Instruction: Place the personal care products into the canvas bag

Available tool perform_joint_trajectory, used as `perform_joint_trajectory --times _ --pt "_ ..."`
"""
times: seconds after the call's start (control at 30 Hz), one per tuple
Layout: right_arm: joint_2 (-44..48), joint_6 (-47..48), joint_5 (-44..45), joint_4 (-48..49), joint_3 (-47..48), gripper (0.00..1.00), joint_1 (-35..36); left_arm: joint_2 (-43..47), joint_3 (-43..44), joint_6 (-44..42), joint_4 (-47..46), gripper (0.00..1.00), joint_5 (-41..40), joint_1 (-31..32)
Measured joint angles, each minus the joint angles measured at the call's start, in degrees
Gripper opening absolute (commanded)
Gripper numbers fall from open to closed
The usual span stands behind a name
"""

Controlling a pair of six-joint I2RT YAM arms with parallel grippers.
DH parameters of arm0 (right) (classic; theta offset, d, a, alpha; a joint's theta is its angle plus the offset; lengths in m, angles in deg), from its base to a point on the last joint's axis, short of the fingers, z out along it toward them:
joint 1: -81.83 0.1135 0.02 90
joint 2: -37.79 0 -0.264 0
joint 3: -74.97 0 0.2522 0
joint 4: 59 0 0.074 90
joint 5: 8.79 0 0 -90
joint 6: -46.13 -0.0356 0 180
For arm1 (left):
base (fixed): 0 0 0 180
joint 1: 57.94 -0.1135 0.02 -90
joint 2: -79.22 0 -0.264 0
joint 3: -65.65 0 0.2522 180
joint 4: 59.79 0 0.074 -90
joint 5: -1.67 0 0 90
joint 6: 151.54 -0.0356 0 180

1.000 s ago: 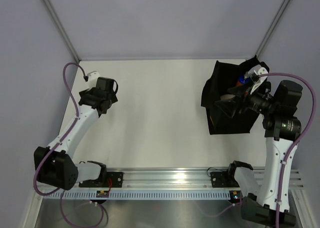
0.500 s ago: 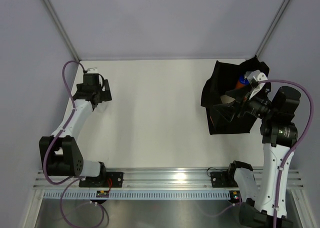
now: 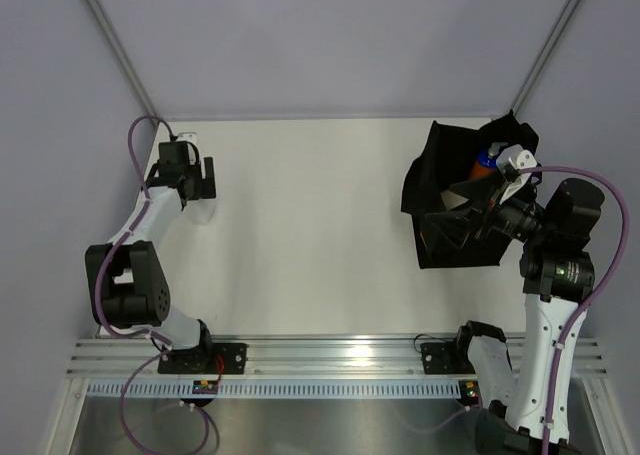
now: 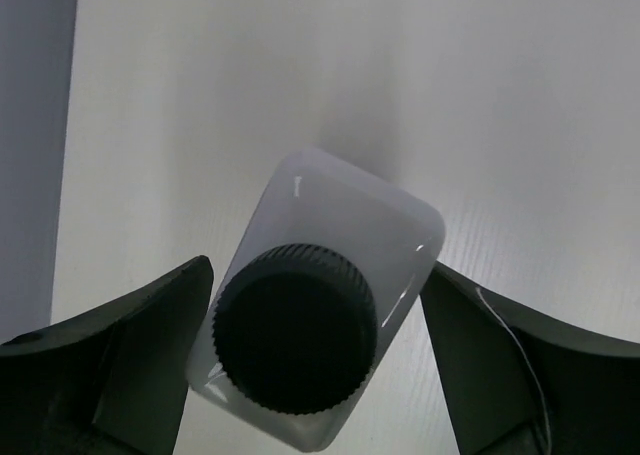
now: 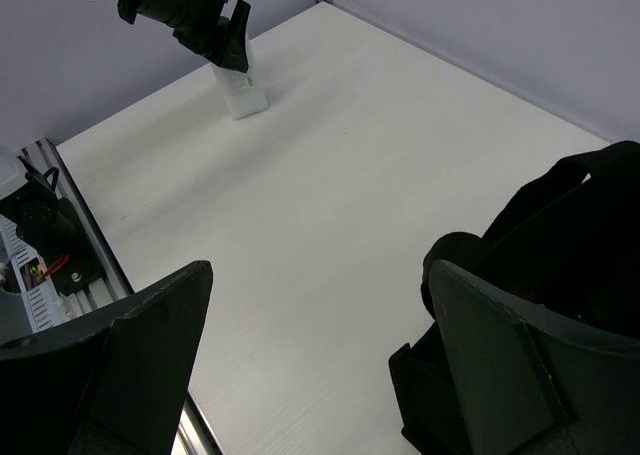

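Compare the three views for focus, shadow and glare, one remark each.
Top external: even soft light, a glare streak on the metal rail, the canvas bag nearly featureless black. Left wrist: the clear bottle is fairly sharp, the left gripper's fingers are blurred dark masses. Right wrist: the right gripper's fingers are soft, the table bright, shadows faint.

A clear bottle (image 4: 330, 240) with a dark ribbed screw cap (image 4: 295, 325) stands upright on the tabletop (image 4: 450, 95). It is straight below the left claw (image 4: 318, 350), between that claw's two widely spread fingers (image 4: 130, 355). Its frosted body is a rounded rectangle, turned askew to them. The canvas bag (image 3: 455, 190), black and soft, sits slumped and open beneath and beside the right claw (image 3: 460, 215), whose fingers are parted. An orange bottle (image 3: 482, 169) with a blue cap (image 3: 487, 158) lies inside the bag, just beyond that claw.
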Motion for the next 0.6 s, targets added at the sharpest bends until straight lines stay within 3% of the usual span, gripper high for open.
perform_joint_trajectory --times 0.07,0.2,0.23,0.3,0.4,0.43,0.5,0.6 --pt "0.02 0.00 -0.07 0.00 -0.11 1.00 -0.04 -0.33 0.00 -0.96 -0.37 0.78 2.19 -0.17" --pt "0.07 0.00 -0.07 0.00 -0.15 1.00 -0.17 -0.33 -0.04 -1.33 -1.62 0.60 5.53 -0.98" --pt "0.07 0.00 -0.07 0.00 -0.15 0.99 -0.24 -0.33 -0.04 -1.16 -1.88 0.49 6.47 -1.38" --pt "0.07 0.00 -0.09 0.00 -0.15 1.00 -0.33 -0.33 -0.04 -0.68 -2.29 0.42 8.50 -2.21" --pt "0.09 0.00 -0.11 0.00 -0.15 1.00 -0.44 -0.35 -0.04 -0.37 -2.51 0.19 10.36 -3.02" --pt "0.15 0.00 -0.11 -0.02 -0.15 0.99 -0.44 -0.35 -0.02 -0.33 -2.49 0.06 10.73 -3.15" --pt "0.26 0.00 -0.11 -0.02 -0.15 0.99 -0.46 -0.35 -0.02 0.15 -2.47 0.00 11.30 -3.30" --pt "0.44 0.22 -0.44 -0.48 -0.13 1.00 -0.46 -0.33 0.00 1.36 -2.51 0.00 13.07 -3.50"
